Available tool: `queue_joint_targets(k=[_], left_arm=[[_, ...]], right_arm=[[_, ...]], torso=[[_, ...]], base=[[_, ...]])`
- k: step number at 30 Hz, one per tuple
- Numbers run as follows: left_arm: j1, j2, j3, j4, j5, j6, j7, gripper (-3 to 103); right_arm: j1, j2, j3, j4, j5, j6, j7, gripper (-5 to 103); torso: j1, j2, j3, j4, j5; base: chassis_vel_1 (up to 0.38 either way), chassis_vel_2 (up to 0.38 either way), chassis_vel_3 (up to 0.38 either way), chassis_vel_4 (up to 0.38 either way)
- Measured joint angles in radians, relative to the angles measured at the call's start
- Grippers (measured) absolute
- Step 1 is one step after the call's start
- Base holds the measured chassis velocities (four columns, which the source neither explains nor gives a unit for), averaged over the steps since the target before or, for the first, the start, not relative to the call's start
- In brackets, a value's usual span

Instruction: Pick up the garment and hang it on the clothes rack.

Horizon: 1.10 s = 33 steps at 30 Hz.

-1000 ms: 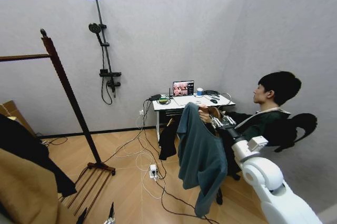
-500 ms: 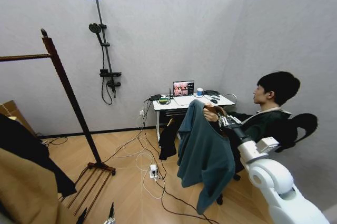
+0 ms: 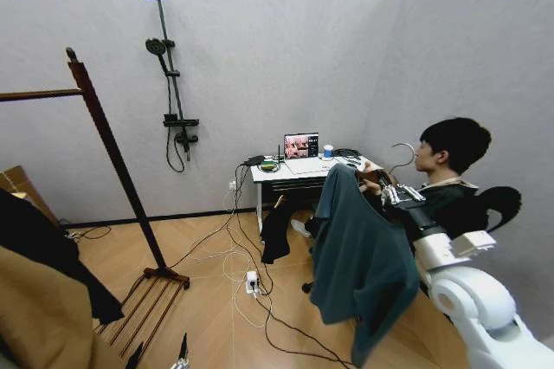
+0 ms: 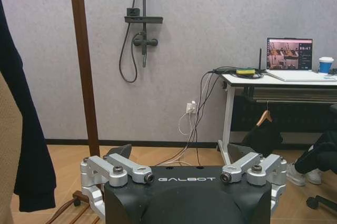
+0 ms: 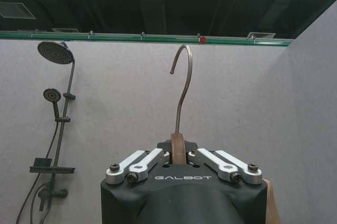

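Clothes rack bar cut by left edge; garment hides part of hanger body.

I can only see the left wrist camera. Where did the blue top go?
Observer: The right gripper holds the garment up, off to the robot's right.
Operator: How is it holding it?
Observer: The right gripper is shut on the wooden hanger, metal hook pointing up.
Operator: Is it near the clothes rack?
Observer: No. The clothes rack stands far on the left.
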Motion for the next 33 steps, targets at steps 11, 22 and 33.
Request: queue_joint_targets(k=[11,22,33], left_arm=[[0.0,0.0,0.0,0.0,0.0,0.0,0.0,100],[0.0,0.0,0.0,0.0,0.0,0.0,0.0,100],[0.0,0.0,0.0,0.0,0.0,0.0,0.0,100]], right_arm=[[-0.008,0.015,-0.022,0.001,0.001,-0.007,0.008,9],[-0.014,0.024,-0.034,-0.011,-0.007,0.005,-0.011,9],[0.0,0.019,-0.04,-0.045,-0.005,0.023,-0.032,9]], torso=[[0.0,0.0,0.0,-0.0001,-0.0001],[0.001,0.0,0.0,0.0003,-0.0001],[0.0,0.0,0.0,0.0,0.0]], base=[[-0.069,0.043,0.076,-0.048],[-0.139,0.146,0.148,-0.146],[-0.136,0.142,0.146,-0.139]])
